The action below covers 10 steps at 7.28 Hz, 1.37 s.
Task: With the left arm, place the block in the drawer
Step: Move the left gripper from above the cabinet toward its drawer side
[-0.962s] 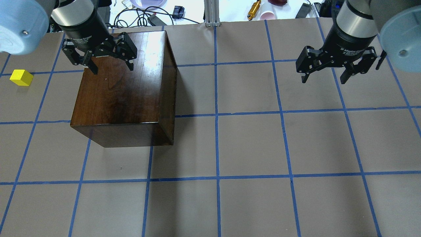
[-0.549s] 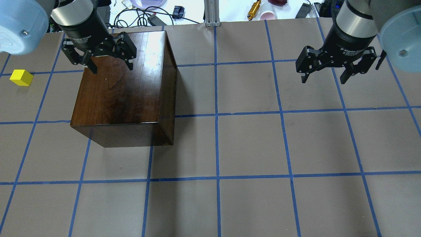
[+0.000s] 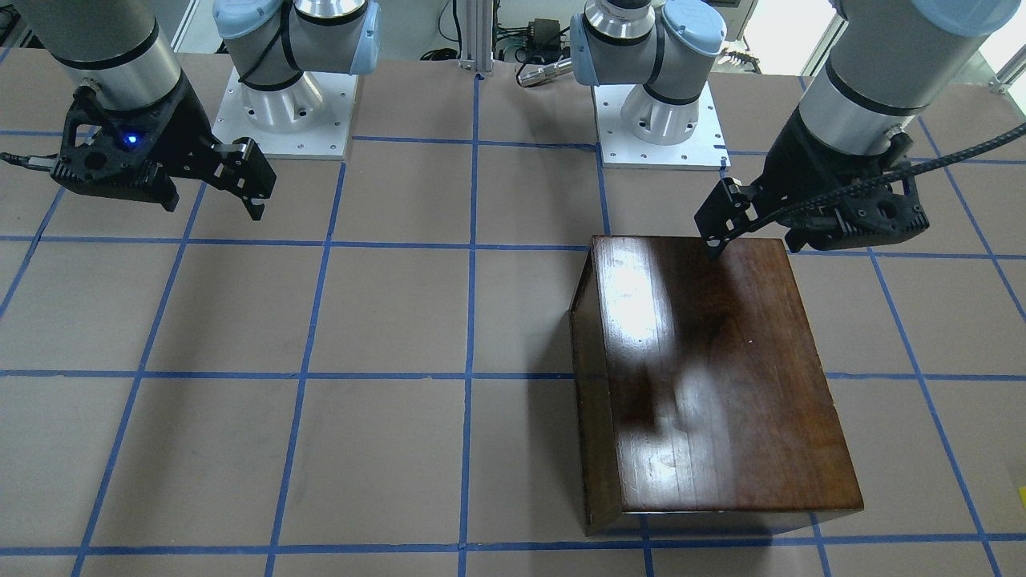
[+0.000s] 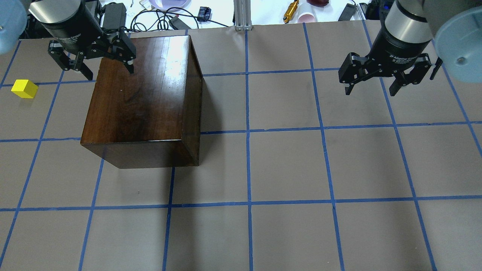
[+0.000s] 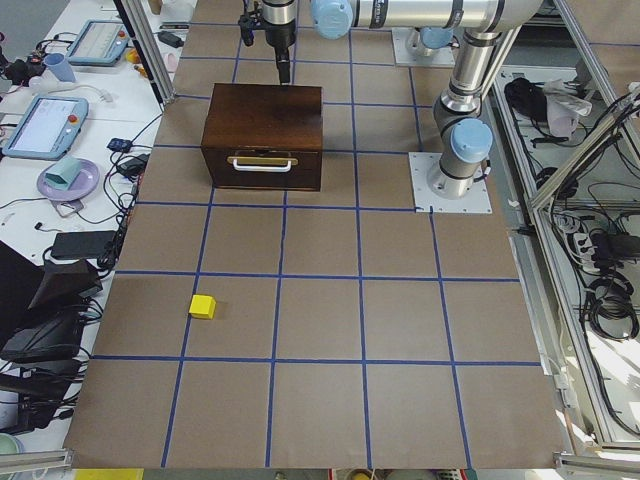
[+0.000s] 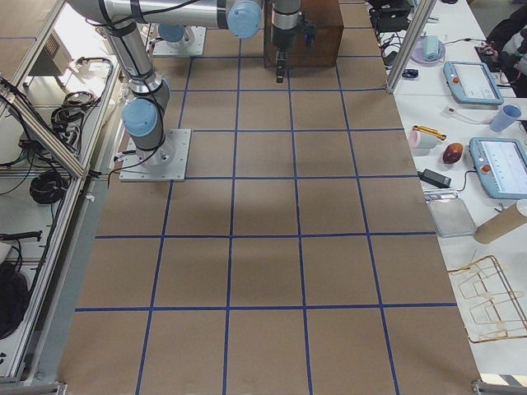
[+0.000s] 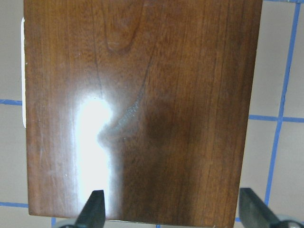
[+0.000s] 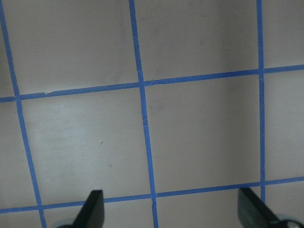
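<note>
The yellow block (image 4: 24, 89) lies on the table mat at the far left, apart from the box; it also shows in the exterior left view (image 5: 203, 306). The dark-brown wooden box (image 4: 143, 101) (image 3: 713, 377) stands on the mat. Its drawer (image 5: 262, 163) is shut and its metal pull faces the block's side. My left gripper (image 4: 110, 73) (image 7: 173, 211) is open and empty, above the box's far left corner. My right gripper (image 4: 371, 91) (image 8: 171, 209) is open and empty, hanging over bare mat at the far right.
Cables and small items (image 4: 169, 19) lie beyond the table's far edge, beside a metal post (image 4: 243, 15). The two arm bases (image 3: 280, 104) (image 3: 657, 112) stand on the robot's side. Blue tape lines grid the mat.
My left gripper has moved left, toward the block's side of the box, staying open. The block, the box and the right arm have not moved.
</note>
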Available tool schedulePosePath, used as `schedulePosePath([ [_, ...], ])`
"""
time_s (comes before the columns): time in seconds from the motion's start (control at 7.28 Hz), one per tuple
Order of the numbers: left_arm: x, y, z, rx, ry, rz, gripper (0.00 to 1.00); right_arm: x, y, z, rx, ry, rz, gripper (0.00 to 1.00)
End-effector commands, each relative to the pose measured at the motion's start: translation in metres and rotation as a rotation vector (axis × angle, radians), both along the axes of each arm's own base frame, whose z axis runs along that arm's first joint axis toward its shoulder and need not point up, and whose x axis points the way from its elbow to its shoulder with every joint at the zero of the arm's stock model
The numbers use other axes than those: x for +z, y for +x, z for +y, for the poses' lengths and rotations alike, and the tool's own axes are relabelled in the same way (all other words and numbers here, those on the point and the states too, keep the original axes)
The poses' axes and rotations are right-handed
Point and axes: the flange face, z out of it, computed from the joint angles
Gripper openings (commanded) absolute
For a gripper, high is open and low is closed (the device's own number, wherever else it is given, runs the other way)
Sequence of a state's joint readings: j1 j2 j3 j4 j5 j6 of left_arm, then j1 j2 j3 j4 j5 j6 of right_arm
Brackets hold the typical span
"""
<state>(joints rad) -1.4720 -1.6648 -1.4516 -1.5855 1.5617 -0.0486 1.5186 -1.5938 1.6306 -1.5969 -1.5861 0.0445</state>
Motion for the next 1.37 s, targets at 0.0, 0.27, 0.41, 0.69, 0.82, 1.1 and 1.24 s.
schedulePosePath([
  [0.0, -0.001, 0.002, 0.000, 0.003, 0.001, 0.019, 1.00, 0.000, 0.000, 0.000, 0.000, 0.000, 0.000, 1.00],
  [0.27, -0.009, -0.005, -0.004, -0.008, 0.015, 0.017, 1.00, 0.000, 0.000, 0.000, 0.000, 0.000, 0.000, 1.00],
  [0.41, -0.011, -0.008, -0.006, -0.011, 0.017, 0.014, 1.00, 0.000, 0.000, 0.000, 0.000, 0.000, 0.000, 1.00],
  [0.69, -0.011, -0.011, -0.005, -0.017, 0.017, 0.017, 1.00, 0.000, 0.000, 0.000, 0.000, 0.000, 0.000, 1.00],
  [0.82, -0.011, -0.011, -0.005, -0.017, 0.017, 0.017, 1.00, 0.000, 0.000, 0.000, 0.000, 0.000, 0.000, 1.00],
  [1.1, -0.008, -0.008, -0.005, -0.026, 0.013, 0.010, 1.00, 0.000, 0.000, 0.000, 0.000, 0.000, 0.000, 1.00],
  [1.24, -0.008, -0.006, -0.005, -0.055, 0.011, 0.007, 1.00, 0.000, 0.000, 0.000, 0.000, 0.000, 0.000, 1.00],
])
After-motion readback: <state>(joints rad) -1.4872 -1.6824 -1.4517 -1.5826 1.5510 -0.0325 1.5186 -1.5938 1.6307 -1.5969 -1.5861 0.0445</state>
